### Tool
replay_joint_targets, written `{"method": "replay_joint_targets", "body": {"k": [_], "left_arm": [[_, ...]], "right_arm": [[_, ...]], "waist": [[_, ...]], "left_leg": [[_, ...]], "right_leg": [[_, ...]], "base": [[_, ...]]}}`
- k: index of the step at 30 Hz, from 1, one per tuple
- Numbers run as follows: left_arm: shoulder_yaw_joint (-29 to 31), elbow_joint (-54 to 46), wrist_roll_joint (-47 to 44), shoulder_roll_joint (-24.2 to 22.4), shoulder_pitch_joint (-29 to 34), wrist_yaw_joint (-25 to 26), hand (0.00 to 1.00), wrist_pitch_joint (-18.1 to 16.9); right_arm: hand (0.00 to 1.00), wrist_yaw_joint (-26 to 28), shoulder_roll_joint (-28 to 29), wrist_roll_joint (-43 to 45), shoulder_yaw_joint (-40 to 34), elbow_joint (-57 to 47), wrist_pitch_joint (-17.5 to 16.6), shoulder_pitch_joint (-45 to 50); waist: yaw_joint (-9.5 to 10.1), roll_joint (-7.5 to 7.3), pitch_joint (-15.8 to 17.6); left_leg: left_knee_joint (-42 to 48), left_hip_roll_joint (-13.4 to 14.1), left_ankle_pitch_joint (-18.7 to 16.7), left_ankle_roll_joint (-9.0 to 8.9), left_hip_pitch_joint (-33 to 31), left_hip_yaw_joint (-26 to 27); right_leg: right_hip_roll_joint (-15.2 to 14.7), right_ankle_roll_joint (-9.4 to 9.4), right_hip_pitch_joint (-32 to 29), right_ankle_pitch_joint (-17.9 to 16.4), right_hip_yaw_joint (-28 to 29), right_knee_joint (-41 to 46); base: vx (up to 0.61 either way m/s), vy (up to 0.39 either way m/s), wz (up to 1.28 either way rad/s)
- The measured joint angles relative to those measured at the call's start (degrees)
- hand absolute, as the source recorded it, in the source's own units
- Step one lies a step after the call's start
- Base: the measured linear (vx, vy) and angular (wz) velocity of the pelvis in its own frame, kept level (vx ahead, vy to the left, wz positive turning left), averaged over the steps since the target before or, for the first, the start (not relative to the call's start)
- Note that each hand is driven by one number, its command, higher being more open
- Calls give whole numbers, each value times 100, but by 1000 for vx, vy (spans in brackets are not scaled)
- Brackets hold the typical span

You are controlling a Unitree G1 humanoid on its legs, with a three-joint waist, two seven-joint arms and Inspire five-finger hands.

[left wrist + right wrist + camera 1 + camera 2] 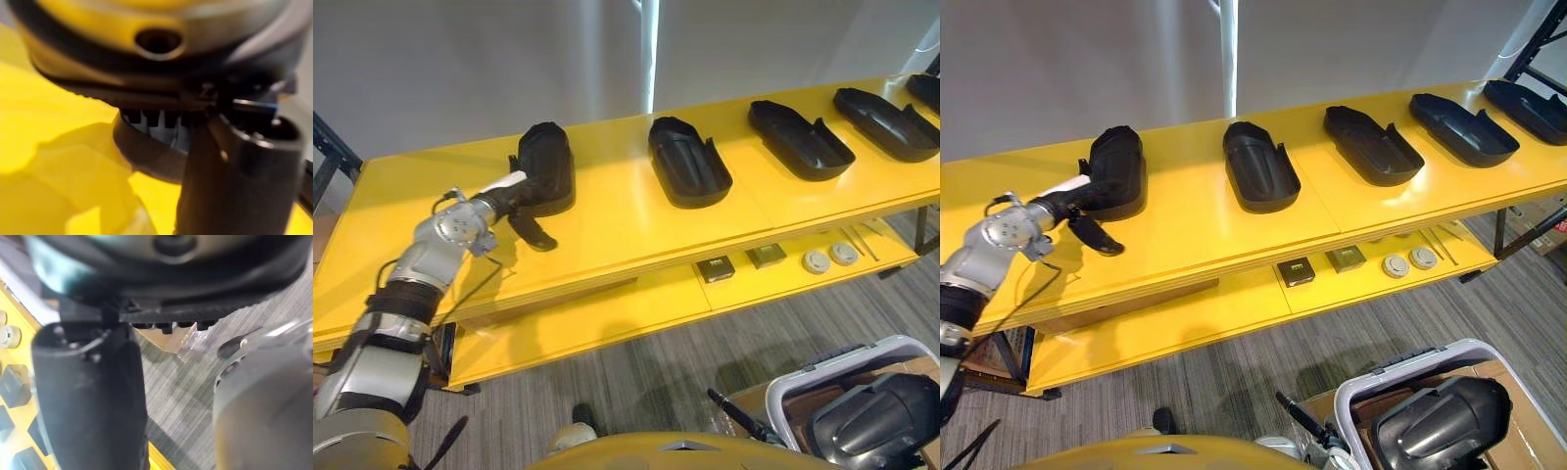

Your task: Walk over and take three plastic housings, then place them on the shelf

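Several black plastic housings lie in a row on the yellow shelf top [607, 225]. My left hand [516, 196] is at the near end of the leftmost housing [548, 157], touching it, with its thumb [536, 235] sticking out over the shelf top. The left wrist view shows that housing's curved rim [146, 152] just past the thumb [234, 181]. The other housings [688, 162] [800, 139] [886, 122] lie hollow side up further right. My right hand [93, 401] hangs low over the floor with its thumb straight, holding nothing.
A white bin [822, 372] at the lower right holds another dark housing [876, 416], with a cardboard box beside it. The lower yellow shelf carries a black box [715, 269], a grey square part [766, 257] and white discs [830, 258]. Grey carpet lies in front.
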Motion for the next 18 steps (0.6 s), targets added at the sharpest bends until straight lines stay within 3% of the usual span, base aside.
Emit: {"method": "replay_joint_targets", "body": {"k": [4,7,9,12,18], "left_arm": [[159,-222,-920,128,18,371,100,-309],[741,-1311,-2092,131,73,367,100,-344],[1127,-2429,-3145,131,131,216,100,-232],[1233,-3367,-3773,59,138,208,100,-34],[1242,-3544,-4039,-523,163,428,100,429]], "right_arm": [[100,2,-17,-1,-29,-10,-33,43],[100,15,-20,-13,-75,-32,-123,42],[100,16,-23,-50,-152,-36,-138,40],[100,9,-32,-103,-248,-35,-154,36],[100,-64,-154,-121,-275,4,-201,40]], "waist": [[109,39,27],[144,42,21],[124,45,16],[89,138,-41],[80,425,-211]], "left_leg": [[0,14,-10,14,-5,-21],[2,45,61,73,-190,-63],[6,42,131,105,-229,-48],[6,50,203,102,-251,-48],[-2,135,257,88,-487,-123]], "right_leg": [[-16,71,-91,45,2,135],[-18,107,-232,93,77,149],[-14,120,-288,109,146,169],[-5,121,-316,111,171,169],[107,141,-457,121,173,-1]], "base": [[-44,8,4],[-23,1,5],[0,0,0],[-80,-10,-4],[-145,-14,-2]]}}
